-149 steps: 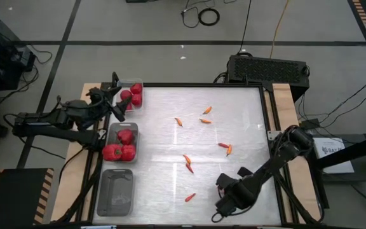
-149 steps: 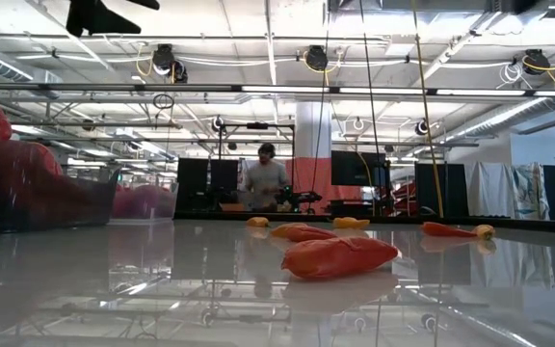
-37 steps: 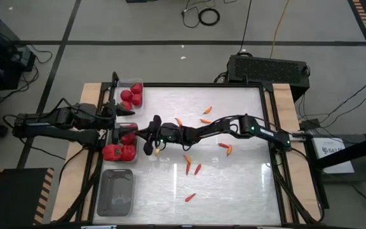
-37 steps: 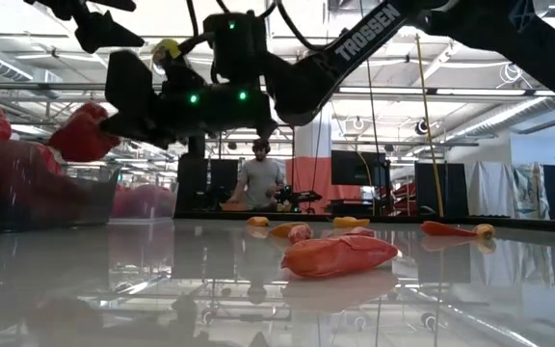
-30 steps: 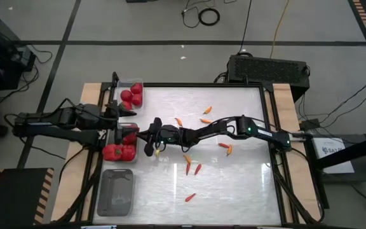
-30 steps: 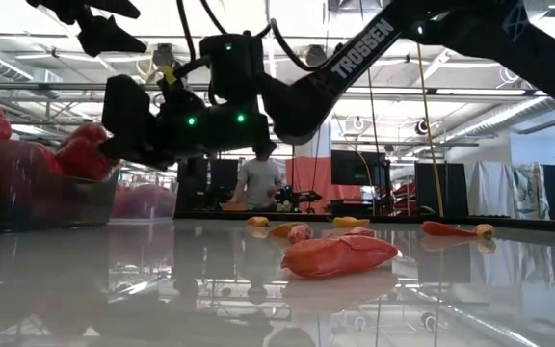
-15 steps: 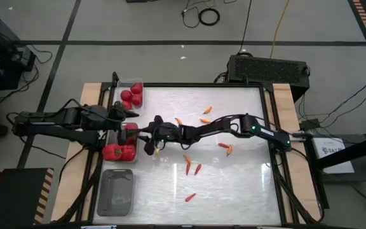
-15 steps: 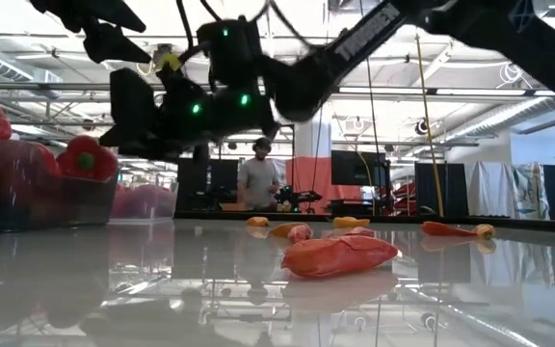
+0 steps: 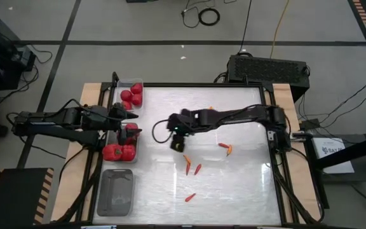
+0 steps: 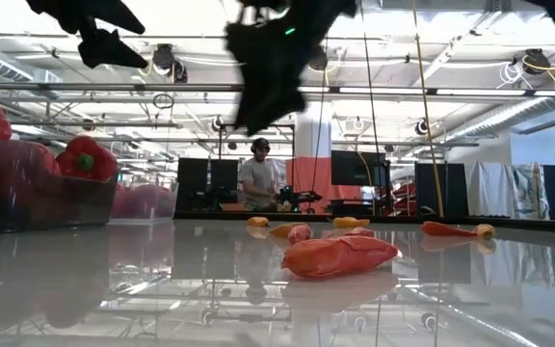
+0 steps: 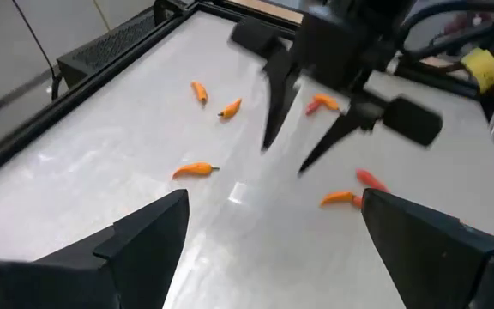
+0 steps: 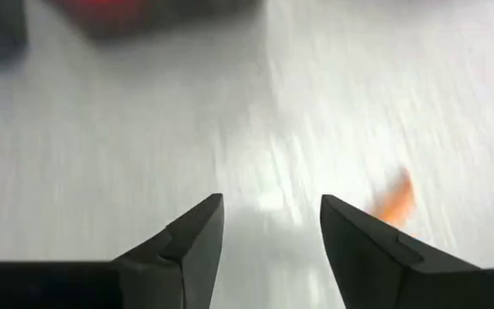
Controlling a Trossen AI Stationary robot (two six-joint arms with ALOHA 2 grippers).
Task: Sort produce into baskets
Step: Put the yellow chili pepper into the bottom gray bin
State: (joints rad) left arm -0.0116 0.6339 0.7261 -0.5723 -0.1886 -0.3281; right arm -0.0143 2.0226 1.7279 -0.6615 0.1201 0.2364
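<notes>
Several red bell peppers (image 9: 121, 151) lie heaped in the middle grey basket (image 9: 110, 135) at the table's left edge; one with a green stem (image 10: 85, 159) sits on top. Red tomatoes (image 9: 132, 95) fill the small clear basket (image 9: 138, 81) at the far left. Orange-red chili peppers (image 9: 187, 159) lie scattered on the white table. My right gripper (image 9: 175, 141) hangs open and empty above the table, right of the pepper basket. My left gripper (image 9: 129, 114) hovers open and empty over the baskets' right rim.
A third grey basket (image 9: 115, 191) stands at the near left. More chilies lie at the near middle (image 9: 190, 197), at the right (image 9: 226, 147) and at the far side (image 9: 208, 109). A black box (image 9: 269, 69) sits beyond the table's far edge.
My right gripper has opened over the middle grey basket and shifted a bell pepper toward the basket's right rim. The gripper has then risen and drawn back toward the table's right.
</notes>
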